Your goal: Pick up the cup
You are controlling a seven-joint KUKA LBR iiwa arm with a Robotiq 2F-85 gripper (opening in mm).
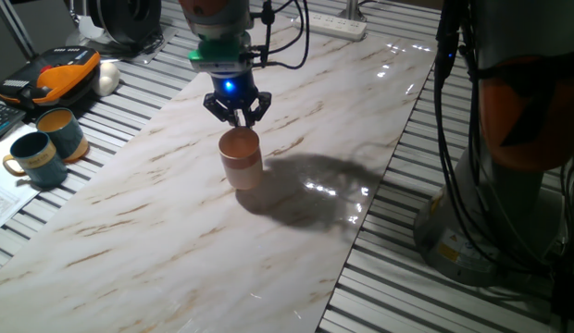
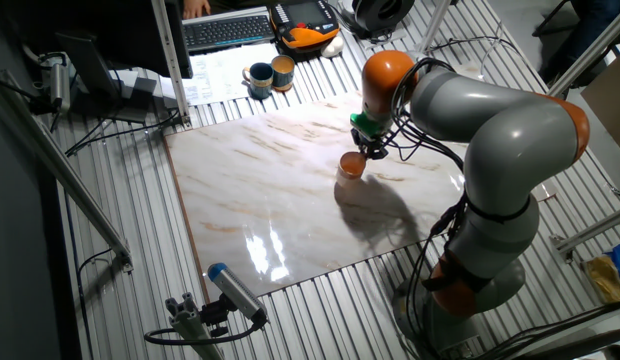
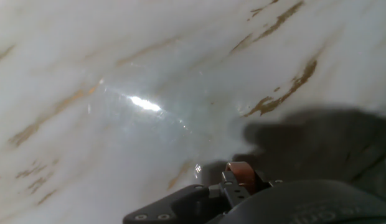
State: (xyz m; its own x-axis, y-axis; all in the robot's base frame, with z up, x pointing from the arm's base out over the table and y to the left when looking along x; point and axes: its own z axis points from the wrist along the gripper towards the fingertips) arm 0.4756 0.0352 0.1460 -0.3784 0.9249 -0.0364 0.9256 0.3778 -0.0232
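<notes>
A: Okay, quick pass. Where is the cup (image 1: pixel 241 158)?
B: Held upright above the marble slab (image 1: pixel 157 231), roughly mid-slab. Pinkish-tan, paler band near its base. In the other fixed view it (image 2: pixel 351 165) is toward the slab's (image 2: pixel 250 210) edge on the robot side.
A: And the gripper (image 1: pixel 237 117)?
B: Directly above the cup, fingertips right at the rim. Blue light glows on the body above the fingers. The fingers (image 1: pixel 254 108) angle inward to a point over the cup's mouth.
A: Clenched on it or released?
B: Clenched. Fingertips meet the rim area and pinch the wall. The cup's base appears to be off the slab.
A: Hand view?
B: Mostly slab (image 3: pixel 118 93) with a glare spot; a bit of the cup (image 3: pixel 240 171) peeks out by the dark gripper body at the bottom edge. Too little to judge the grip.
A: Anything else near the cup?
B: Well away from it, off the slab: a dark teal mug (image 1: pixel 35 160) and a teal mug with orange inside (image 1: pixel 61 130), side by side. Beyond them an orange-and-black device (image 1: pixel 56 76).
</notes>
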